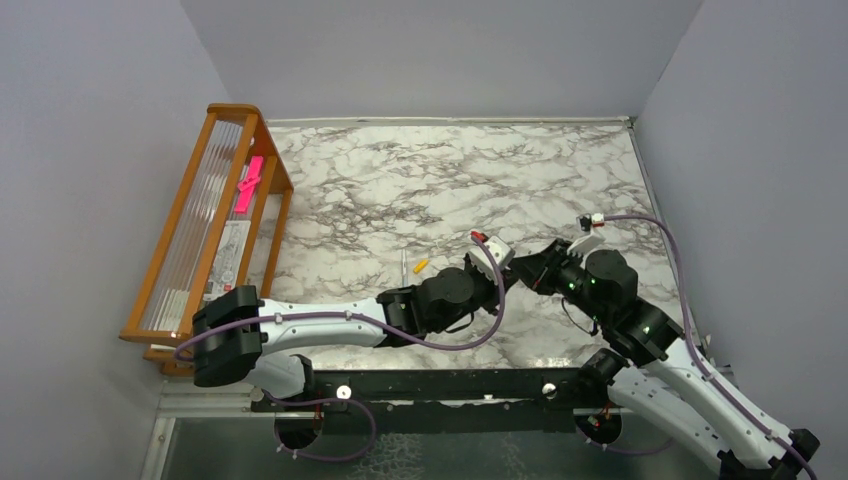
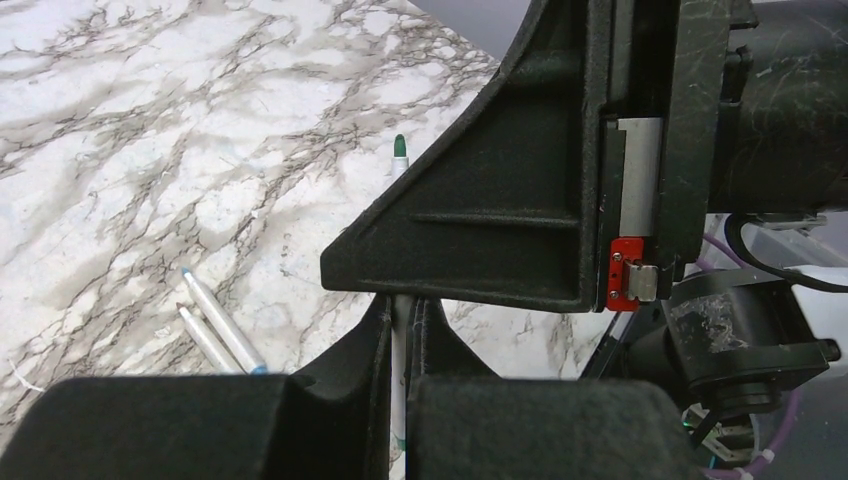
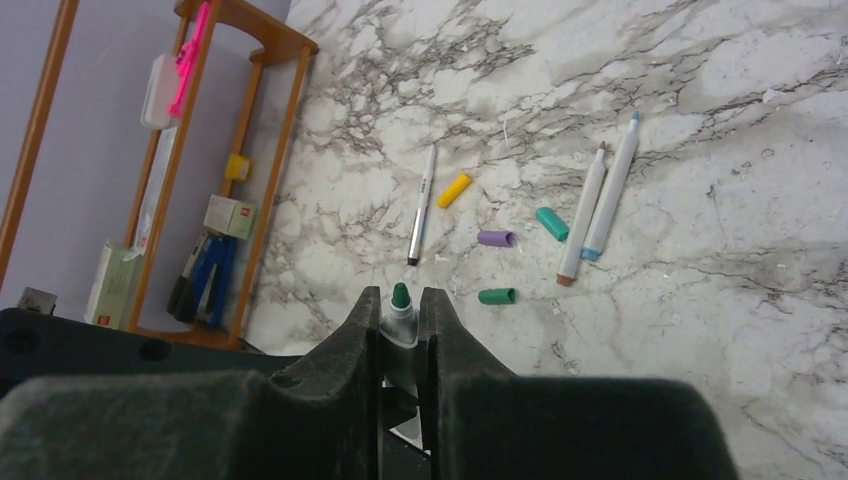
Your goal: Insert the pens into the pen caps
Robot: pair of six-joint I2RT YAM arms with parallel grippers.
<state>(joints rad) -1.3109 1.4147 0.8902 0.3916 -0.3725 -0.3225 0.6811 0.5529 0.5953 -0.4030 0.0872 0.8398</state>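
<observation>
Marble veining, grey-brown on white, covers the flat desk (image 1: pixel 420 180), boxed in by plain matte grey walls (image 1: pixel 440 50). A slatted wooden rack (image 1: pixel 232 110) stands well left of the slim green-tipped pen (image 2: pixel 399 150). Two grainy black grippers are at that pen: the left gripper (image 2: pixel 400 315) empty by its white barrel, the right gripper (image 3: pixel 400 305) pinching it just behind the tip. Beyond the tip lie four stubby pen caps (image 3: pixel 496 238), yellow, purple, teal and green, among three loose pens (image 3: pixel 422 205).

Grey walls (image 1: pixel 440 55) enclose a marbled tabletop (image 1: pixel 400 190); wooden rack (image 1: pixel 233 110) stands left.
</observation>
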